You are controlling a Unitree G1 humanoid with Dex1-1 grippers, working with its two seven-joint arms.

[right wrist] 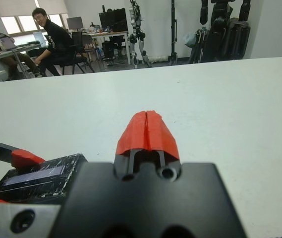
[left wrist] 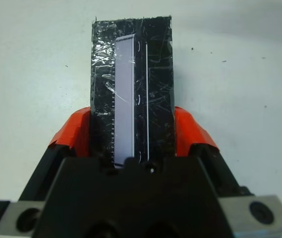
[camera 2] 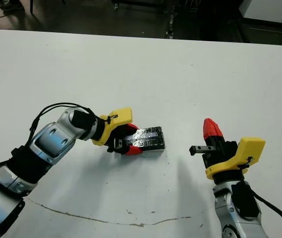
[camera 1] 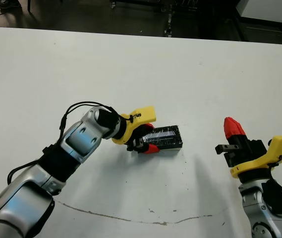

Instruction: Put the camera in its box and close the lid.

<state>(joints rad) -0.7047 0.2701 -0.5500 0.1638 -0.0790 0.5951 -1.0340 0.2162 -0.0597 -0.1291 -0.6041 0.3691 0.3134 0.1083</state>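
Left gripper (camera 1: 147, 142) clamps the lid (left wrist: 132, 89) (apparently seated on its box) — right gripper (camera 2: 210, 130), fingers pressed together, well apart from the lid.

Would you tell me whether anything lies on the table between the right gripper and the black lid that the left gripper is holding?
Nothing visible does. Only bare white table lies between the right gripper and the lid. The left gripper clasps the lid at its near end, one red finger on each long side.
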